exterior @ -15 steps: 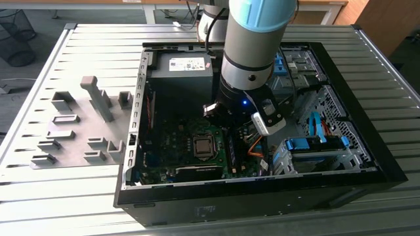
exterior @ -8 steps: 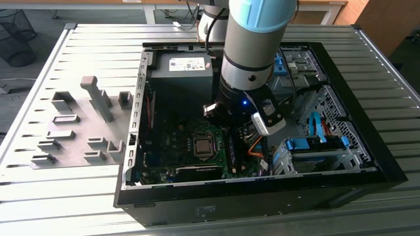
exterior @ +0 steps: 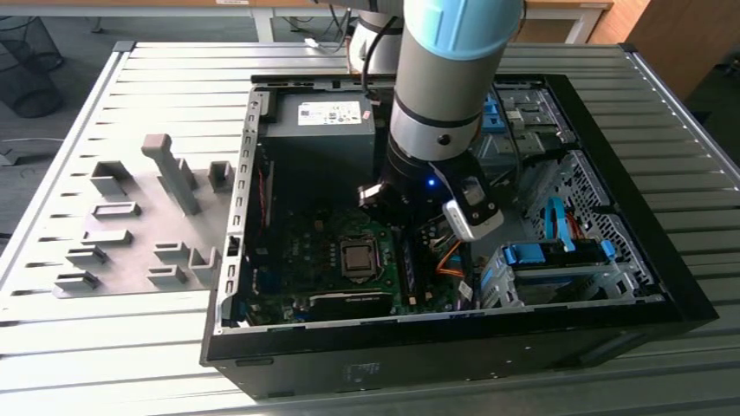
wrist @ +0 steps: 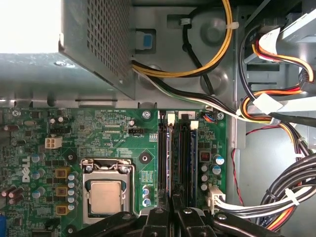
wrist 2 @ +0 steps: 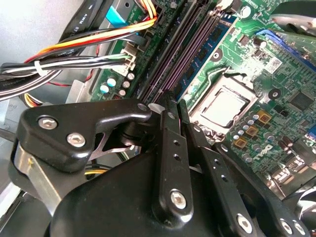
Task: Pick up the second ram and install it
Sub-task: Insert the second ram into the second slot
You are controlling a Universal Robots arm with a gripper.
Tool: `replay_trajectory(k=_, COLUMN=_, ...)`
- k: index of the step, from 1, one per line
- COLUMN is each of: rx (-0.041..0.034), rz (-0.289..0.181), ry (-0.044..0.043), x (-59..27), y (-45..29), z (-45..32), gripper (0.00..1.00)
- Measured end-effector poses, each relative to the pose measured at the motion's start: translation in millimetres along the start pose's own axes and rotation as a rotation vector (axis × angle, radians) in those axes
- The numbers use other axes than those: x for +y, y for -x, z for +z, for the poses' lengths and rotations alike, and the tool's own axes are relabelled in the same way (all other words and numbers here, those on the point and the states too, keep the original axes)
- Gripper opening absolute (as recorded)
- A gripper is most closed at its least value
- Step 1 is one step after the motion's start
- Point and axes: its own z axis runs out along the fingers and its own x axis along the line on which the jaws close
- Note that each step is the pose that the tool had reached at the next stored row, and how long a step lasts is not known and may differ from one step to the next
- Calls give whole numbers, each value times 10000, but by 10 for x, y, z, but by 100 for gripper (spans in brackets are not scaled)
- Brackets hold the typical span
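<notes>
The arm reaches down into the open computer case (exterior: pixel 647 286), which sits at the middle of the exterior view on a slatted metal table (exterior: pixel 69 355). In both wrist views the gripper (wrist: pixel 173 200) hangs right over the memory slots of the green motherboard (wrist: pixel 113 133), its two black fingers (wrist 2: pixel 168 148) drawn together with barely a slit between them. The second ram (wrist: pixel 170 158) stands on edge in one of the long black slots, directly in line with the fingertips; I cannot tell whether they pinch its top edge or merely rest against it. Another blue memory stick (wrist: pixel 194 158) stands in a slot just beside it. The processor socket (wrist: pixel 105 195) lies near the slots, and bundled cables (wrist: pixel 276 111) run past on the other side. At the exterior view's left, grey holder blocks (exterior: pixel 173 178) sit on the table, well apart from the arm.
</notes>
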Motion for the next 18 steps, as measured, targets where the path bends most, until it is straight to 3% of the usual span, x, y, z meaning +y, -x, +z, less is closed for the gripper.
replay_trajectory(k=18, rx=9, rz=122, ry=3, x=-1, y=31, z=84, gripper=14)
